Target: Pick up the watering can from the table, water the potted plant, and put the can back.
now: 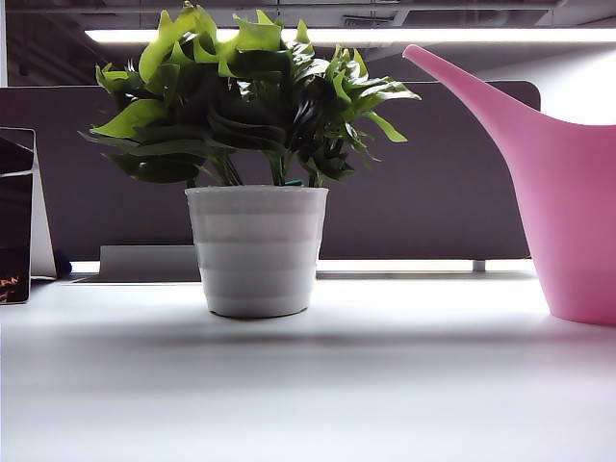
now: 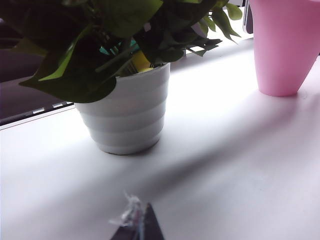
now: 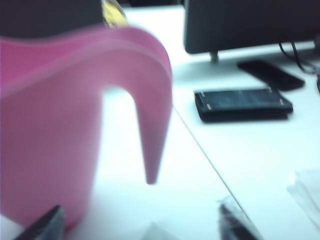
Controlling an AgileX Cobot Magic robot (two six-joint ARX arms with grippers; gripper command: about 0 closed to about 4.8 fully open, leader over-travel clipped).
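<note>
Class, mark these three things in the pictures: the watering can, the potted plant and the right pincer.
watering can [image 1: 568, 212], exterior view, on its pink body.
potted plant [image 1: 256, 252], exterior view, on the white ribbed pot.
right pincer [image 3: 140, 225], right wrist view, midway between its two dark fingertips, which stand open.

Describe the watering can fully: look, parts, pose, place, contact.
The watering can is smooth matte pink plastic, with a wide body tapering toward its base and a long spout rising toward the potted plant. The right wrist view shows its open hook-shaped handle, free at the lower end. It stands upright on the white table, beside the pot and apart from it. The right gripper is open, close to the handle and not touching it. Nothing else touches the can.
</note>
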